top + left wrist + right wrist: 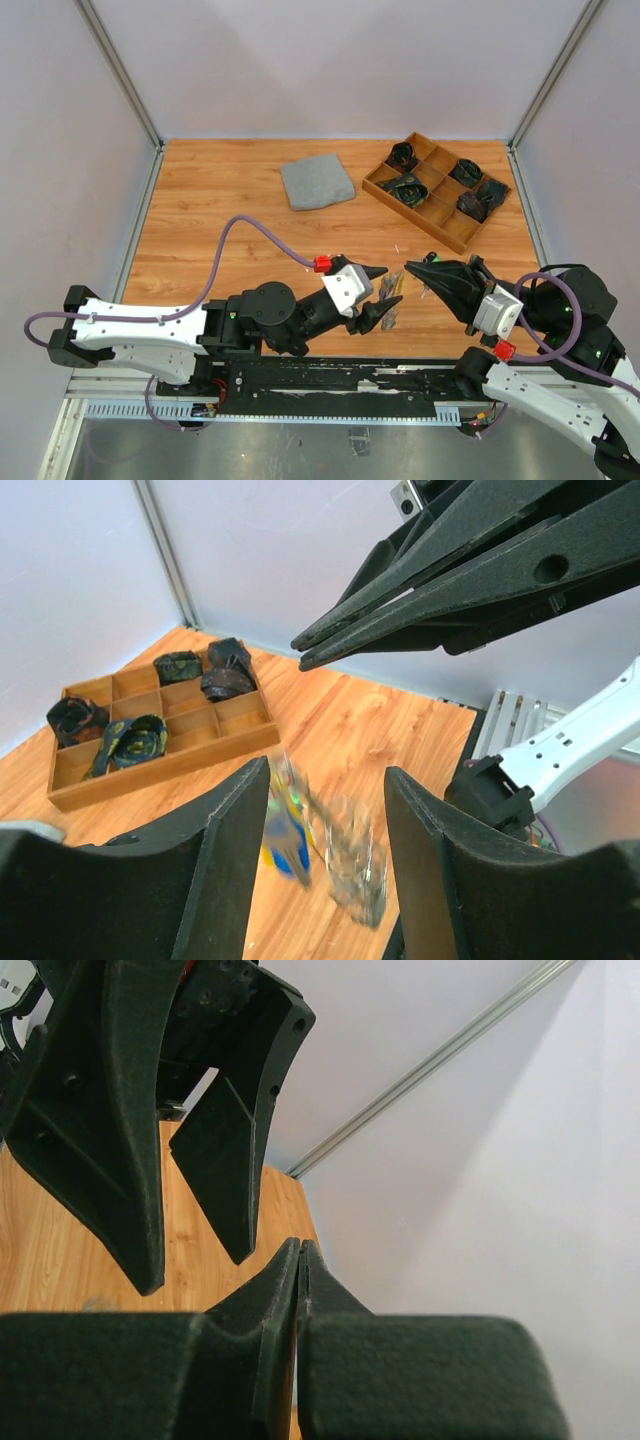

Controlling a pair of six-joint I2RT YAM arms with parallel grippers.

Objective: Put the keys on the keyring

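The keys (pixel 283 830) show as a blurred bunch of blue, yellow and green heads between my left gripper's (pixel 328 772) open fingers, touching neither. Beside them blurs the silvery keyring (pixel 362 868). From above, keys (pixel 393 288) and keyring (pixel 390 319) lie smeared over the wood at the left gripper (pixel 390 290), near the table's front edge. My right gripper (pixel 408 267) points at them from the right, jaws pressed together with nothing visible between them. Its closed tips (pixel 301 1244) sit just beside the left gripper's fingers (pixel 235 1160).
A folded grey cloth (pixel 316 182) lies at the back centre. A wooden divided tray (pixel 410 215) holding several dark rolled items stands at the back right; its wall (pixel 170 765) also shows in the left wrist view. Walls and metal frame posts enclose the table.
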